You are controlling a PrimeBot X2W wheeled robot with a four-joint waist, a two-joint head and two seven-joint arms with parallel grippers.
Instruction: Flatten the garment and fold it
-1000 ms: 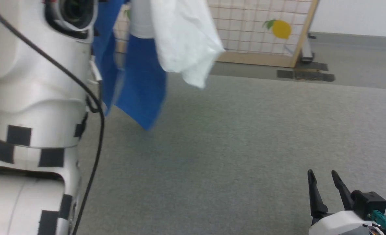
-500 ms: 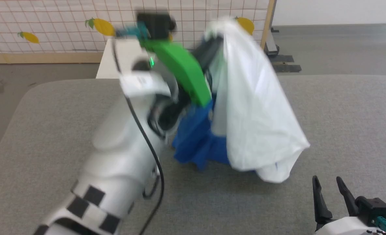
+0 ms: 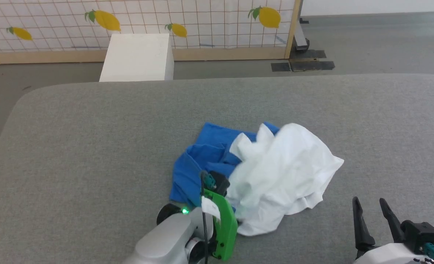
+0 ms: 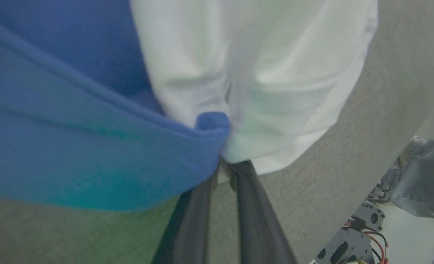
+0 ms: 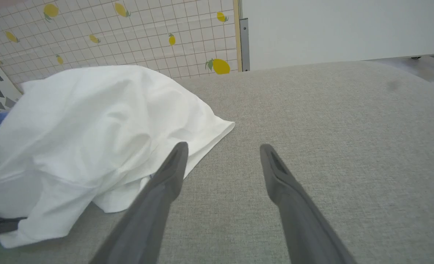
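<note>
Plainly, the garment [image 3: 275, 176] lay in a crumpled heap near the front middle of the grey tabletop [image 3: 92, 146], its white body bunched over the blue sleeves and no part spread flat. The left gripper [image 4: 227, 165] was pressed together on a fold where blue met white, at the heap's near edge. The right gripper [image 3: 368, 201] stood spread and empty, just beside the white hem but off the cloth.

The risk, as I judged it, was that a pinch on a bunched fold probably held more than one layer. A pull from there could drag the whole heap across the tabletop, or twist it tighter instead of opening it. Thin cloth could also slip from the fingers mid-pull. The right gripper, reaching for the hem, might catch only the top layer.
</note>
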